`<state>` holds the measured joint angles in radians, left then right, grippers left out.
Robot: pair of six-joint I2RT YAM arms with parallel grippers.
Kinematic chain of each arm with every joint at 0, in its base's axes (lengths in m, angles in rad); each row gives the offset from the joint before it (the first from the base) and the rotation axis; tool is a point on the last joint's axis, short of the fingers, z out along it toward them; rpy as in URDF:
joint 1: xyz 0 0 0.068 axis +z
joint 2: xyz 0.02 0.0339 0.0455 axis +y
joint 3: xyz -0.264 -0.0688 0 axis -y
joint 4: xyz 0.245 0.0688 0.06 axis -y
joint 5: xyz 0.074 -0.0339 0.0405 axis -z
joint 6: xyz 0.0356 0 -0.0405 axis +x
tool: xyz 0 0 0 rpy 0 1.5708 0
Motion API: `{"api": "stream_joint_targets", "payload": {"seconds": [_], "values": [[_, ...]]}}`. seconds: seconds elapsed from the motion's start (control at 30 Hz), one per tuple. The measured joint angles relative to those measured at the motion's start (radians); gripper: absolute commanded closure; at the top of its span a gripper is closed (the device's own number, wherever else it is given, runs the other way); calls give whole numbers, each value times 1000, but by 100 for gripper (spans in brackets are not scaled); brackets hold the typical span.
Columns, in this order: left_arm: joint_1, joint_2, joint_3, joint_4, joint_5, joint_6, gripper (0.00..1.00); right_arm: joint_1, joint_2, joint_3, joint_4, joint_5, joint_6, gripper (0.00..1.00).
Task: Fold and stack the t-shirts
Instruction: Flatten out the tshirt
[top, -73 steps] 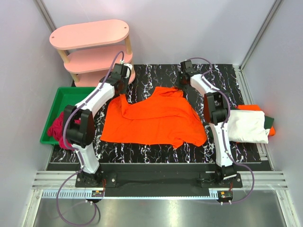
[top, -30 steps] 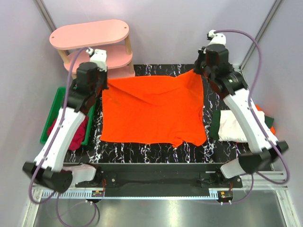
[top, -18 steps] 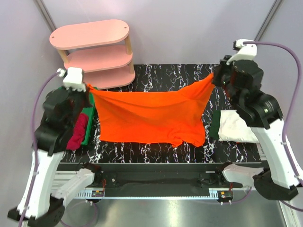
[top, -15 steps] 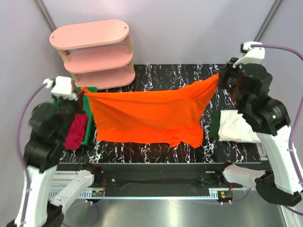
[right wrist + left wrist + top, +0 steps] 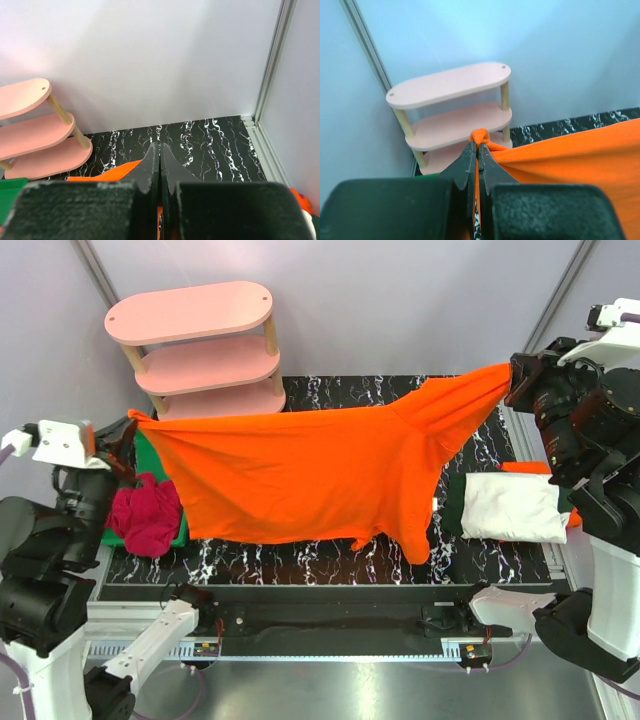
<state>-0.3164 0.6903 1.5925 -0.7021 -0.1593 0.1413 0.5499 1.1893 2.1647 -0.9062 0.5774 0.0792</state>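
The bright orange t-shirt (image 5: 310,475) hangs stretched in the air between both grippers, high above the black marbled table (image 5: 330,395). My left gripper (image 5: 132,418) is shut on its left corner; in the left wrist view the jaws (image 5: 478,146) pinch a knot of orange cloth (image 5: 560,150). My right gripper (image 5: 512,370) is shut on its right corner; in the right wrist view (image 5: 159,146) orange cloth (image 5: 107,172) shows beside and between the jaws. A folded white t-shirt (image 5: 508,506) lies on a dark green one (image 5: 453,503) and an orange one (image 5: 530,468) at the table's right.
A pink three-tier shelf (image 5: 195,350) stands at the back left, also in the left wrist view (image 5: 451,107) and the right wrist view (image 5: 35,132). A green bin (image 5: 148,455) with crimson cloth (image 5: 145,520) sits at the left. Walls enclose the table.
Both grippers took hold of the orange t-shirt's far corners, lifted it off the table and pulled apart, so it now hangs spread wide and high. The stack at the right has not moved.
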Motion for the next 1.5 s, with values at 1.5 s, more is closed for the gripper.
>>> {"api": "stream_joint_targets", "payload": {"seconds": [1.5], "values": [[60,841,431,112,26,-36,100,-197,597,138,345,24,-124,100]]}}
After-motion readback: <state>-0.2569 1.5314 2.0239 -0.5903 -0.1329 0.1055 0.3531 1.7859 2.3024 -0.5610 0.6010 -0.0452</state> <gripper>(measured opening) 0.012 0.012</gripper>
